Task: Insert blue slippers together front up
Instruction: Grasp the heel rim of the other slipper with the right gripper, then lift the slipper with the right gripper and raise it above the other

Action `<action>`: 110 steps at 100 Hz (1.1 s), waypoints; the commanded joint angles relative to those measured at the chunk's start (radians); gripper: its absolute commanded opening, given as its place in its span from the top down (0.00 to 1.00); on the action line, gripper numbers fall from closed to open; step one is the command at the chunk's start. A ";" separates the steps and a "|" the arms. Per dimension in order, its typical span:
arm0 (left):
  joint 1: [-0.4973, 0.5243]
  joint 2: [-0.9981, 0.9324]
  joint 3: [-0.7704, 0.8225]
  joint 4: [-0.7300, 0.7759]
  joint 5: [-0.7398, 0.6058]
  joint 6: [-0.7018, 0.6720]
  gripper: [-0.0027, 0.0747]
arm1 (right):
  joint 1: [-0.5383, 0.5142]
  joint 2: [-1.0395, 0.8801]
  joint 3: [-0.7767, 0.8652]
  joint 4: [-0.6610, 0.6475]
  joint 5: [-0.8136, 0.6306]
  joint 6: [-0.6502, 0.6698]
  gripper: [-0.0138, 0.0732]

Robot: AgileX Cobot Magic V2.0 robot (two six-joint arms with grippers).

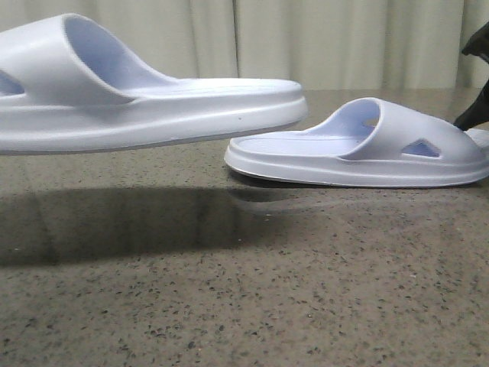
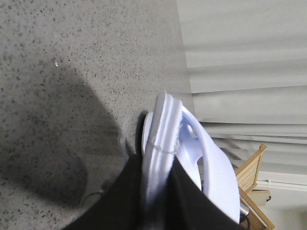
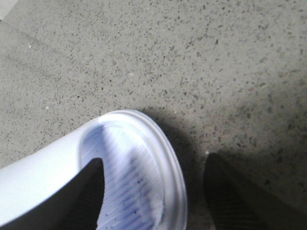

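L gripper (image 2: 156, 160): two fingers (image 2: 115, 201), matte black, no markings legible; broad at base, narrowing toward the tips, one each side of the raised slipper (image 2: 160, 143). Inner faces flat, outer faces slightly rounded. No screws or cables visible here. R gripper (image 3: 154, 160): two black fingers (image 3: 230, 201), wedge-shaped, each tapering to a blunt point; surfaces look finely ribbed or textured, but detail is lost in shadow. Front view: only two small black bits (image 1: 472, 116) of the R gripper show, far to the right of the raised slipper, at the frame edge; upper bit angular, lower bit a slanted wedge. Rest of the arms is out of frame.
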 commanded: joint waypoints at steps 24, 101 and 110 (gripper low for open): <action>-0.001 0.002 -0.028 -0.049 0.026 0.002 0.94 | 0.002 0.018 -0.024 0.024 -0.041 -0.001 0.39; -0.001 0.002 -0.028 -0.049 0.028 0.002 0.94 | 0.002 0.064 -0.024 0.035 -0.063 -0.001 0.95; -0.001 0.002 -0.028 -0.049 0.028 0.002 0.94 | 0.002 0.064 -0.024 0.035 -0.103 -0.001 0.96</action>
